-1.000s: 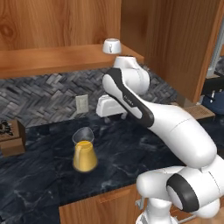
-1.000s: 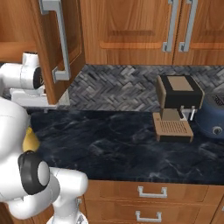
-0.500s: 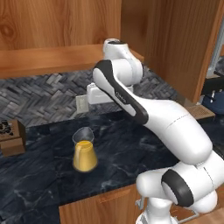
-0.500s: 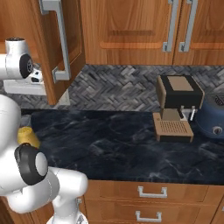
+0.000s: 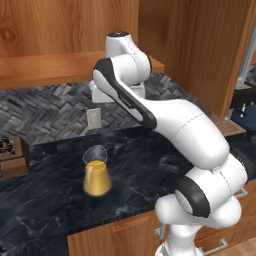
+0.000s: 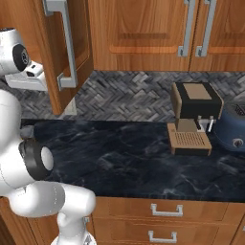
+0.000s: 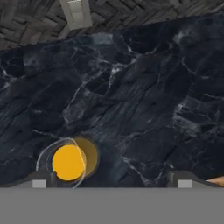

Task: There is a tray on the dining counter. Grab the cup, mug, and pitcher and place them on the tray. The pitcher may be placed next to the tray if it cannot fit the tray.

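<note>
Pitcher (image 5: 96, 172) upright on black marble counter (image 5: 45, 210), herringbone backsplash (image 5: 45, 107) behind.

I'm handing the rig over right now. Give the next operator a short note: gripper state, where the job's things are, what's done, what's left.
Gripper: open, empty, held high over the black wall counter, looking down.
Pitcher: upright on that counter in front of the wall outlet; in the hand view it sits next to the left fingertip, not between the fingers.
Done: nothing placed that these views show.
Left: grab the pitcher, then find the cup, mug and tray.
</note>
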Controlling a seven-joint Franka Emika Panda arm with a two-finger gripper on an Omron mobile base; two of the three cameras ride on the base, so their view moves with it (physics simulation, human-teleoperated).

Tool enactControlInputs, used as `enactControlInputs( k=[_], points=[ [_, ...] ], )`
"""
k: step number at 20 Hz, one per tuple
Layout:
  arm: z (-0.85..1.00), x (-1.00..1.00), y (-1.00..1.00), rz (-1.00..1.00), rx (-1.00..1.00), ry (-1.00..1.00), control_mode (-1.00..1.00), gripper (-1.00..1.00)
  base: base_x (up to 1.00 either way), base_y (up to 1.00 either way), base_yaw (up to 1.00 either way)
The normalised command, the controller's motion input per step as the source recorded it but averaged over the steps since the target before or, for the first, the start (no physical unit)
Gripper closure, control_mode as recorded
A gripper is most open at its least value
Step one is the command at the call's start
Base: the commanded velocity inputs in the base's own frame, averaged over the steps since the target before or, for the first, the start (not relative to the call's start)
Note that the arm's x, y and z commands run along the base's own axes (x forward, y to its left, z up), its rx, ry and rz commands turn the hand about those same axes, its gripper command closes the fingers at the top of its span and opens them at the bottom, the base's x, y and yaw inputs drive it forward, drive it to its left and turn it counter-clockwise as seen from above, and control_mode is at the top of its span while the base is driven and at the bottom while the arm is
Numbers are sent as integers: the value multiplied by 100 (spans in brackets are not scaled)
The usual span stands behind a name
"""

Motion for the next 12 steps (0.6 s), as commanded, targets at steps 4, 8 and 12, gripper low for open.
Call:
enactControlInputs(
  k=[4,8,12],
  points=[
    [48,35,5,-18,-4,-11,-100,-100,0,0,0],
    [48,23,0,-13,-2,-9,-100,-100,0,0,0],
    [35,26,0,-9,-1,-4,-100,-100,0,0,0]
  ],
)
